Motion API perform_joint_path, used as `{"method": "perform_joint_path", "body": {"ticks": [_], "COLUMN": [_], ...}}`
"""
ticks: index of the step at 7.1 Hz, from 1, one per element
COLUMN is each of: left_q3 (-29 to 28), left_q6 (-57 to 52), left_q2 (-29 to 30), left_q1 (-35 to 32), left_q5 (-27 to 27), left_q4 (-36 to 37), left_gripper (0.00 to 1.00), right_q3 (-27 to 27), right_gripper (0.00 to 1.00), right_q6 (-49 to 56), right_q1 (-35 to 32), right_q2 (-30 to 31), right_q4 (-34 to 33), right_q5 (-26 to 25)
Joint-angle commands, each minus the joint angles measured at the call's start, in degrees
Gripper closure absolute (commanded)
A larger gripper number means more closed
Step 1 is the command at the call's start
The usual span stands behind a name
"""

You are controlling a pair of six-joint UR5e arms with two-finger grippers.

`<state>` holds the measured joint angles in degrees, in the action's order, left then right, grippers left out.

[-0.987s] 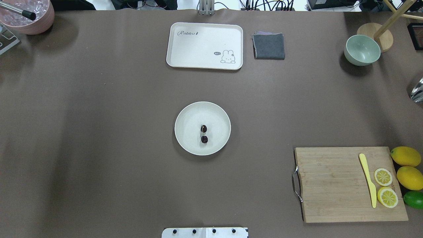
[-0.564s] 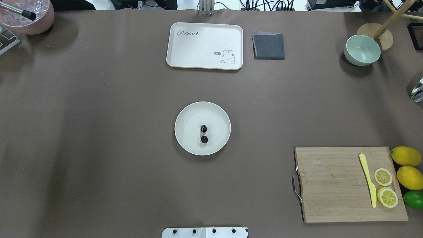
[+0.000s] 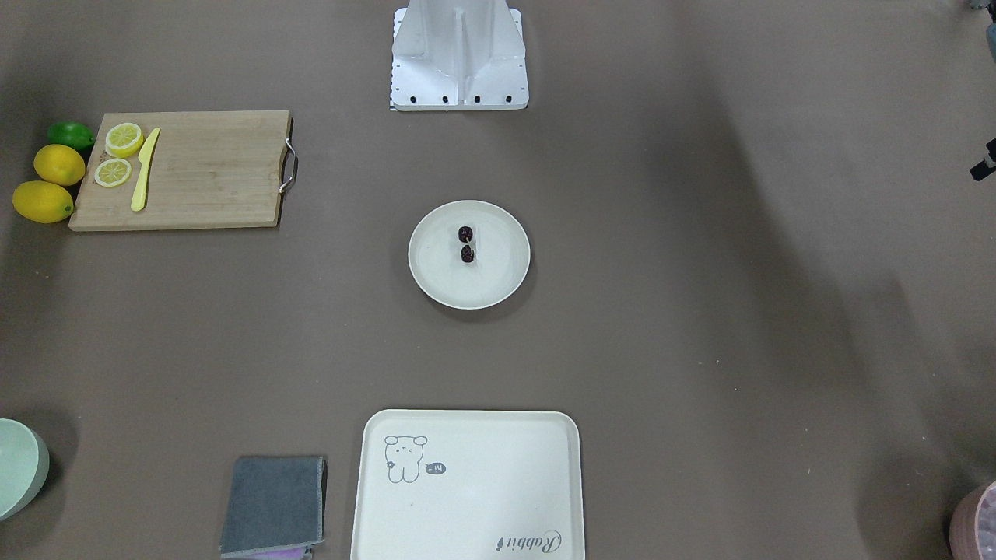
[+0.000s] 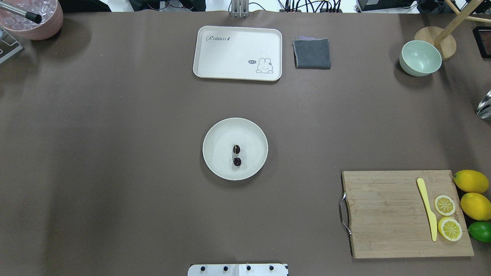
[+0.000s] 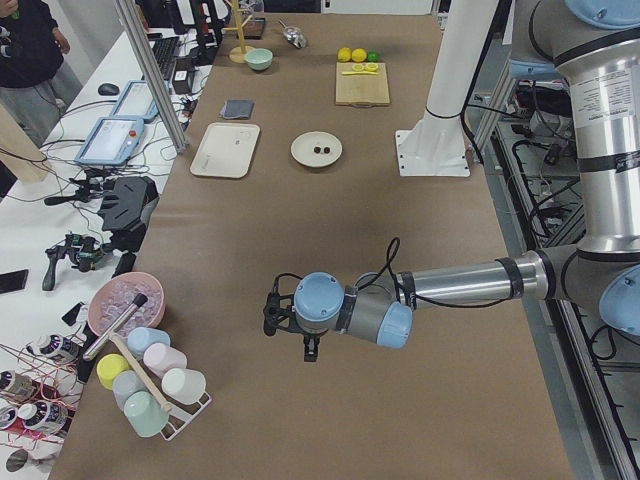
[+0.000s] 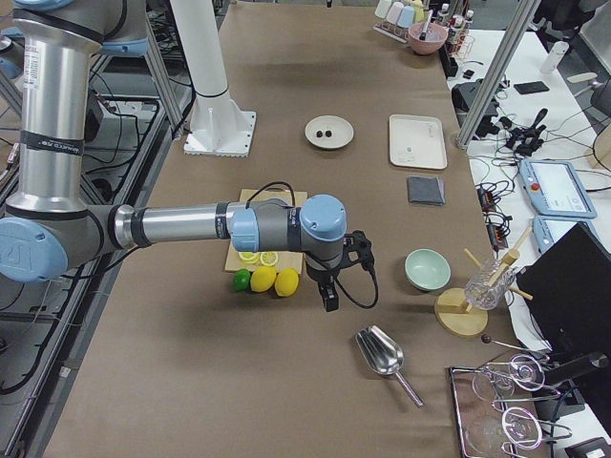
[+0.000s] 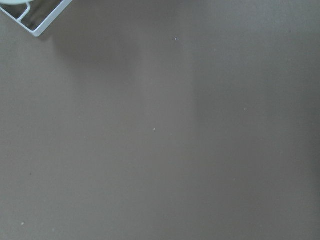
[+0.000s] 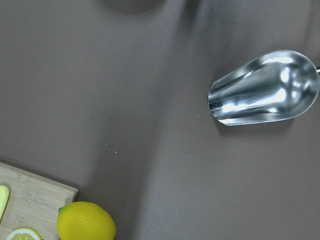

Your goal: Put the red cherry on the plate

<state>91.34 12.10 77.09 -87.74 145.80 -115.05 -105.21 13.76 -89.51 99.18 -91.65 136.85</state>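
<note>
- Left claw: over bare desk, well to the left of the plate. It is spread wide open.
- Right claw: over the desk, well to the right of the plate, between the lemons and a metal scoop. It is wide open too.
- Cutting board: nearer me than the plate, on its right. It carries a yellow knife and two lemon slices. The lemons and a lime lie just beside its outer edge.
- Red cherry: a dark joined pair lying on the plate, one fruit at the centre and the other towards me, well apart from both claws.
- Plate: mid-desk, straight ahead of my base.
- Tray: beyond the plate, well apart, with a rabbit drawing.
- Grey cloth: beyond the plate to the right, just beside the tray.
- Pale green bowl: far right, beyond the plate.
- Pink bowl: far left, beyond the plate.
</note>
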Motion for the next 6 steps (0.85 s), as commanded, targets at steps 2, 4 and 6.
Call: {"method": "perform_joint_path", "body": {"ticks": [2, 4, 6], "left_q3": [-4.7, -4.6, -4.7], "left_q6": [0.0, 0.6, 0.0], "left_q2": [1.7, 1.7, 3.7], "left_q1": [-2.7, -2.6, -4.1], "left_q5": [-4.9, -5.2, -6.4], "left_q4": [0.2, 0.2, 0.1], "left_gripper": [0.02, 0.02, 0.02], "right_q3": [0.6, 0.2, 0.2], "right_gripper": [0.00, 0.00, 0.00], "right_q6": [-0.6, -0.5, -0.4], "right_q1": [-0.8, -2.0, -4.6], "right_q2": [-0.3, -0.3, 0.2], "right_q4": [-1.3, -1.7, -1.9], "right_q5": [0.5, -0.4, -1.5]}}
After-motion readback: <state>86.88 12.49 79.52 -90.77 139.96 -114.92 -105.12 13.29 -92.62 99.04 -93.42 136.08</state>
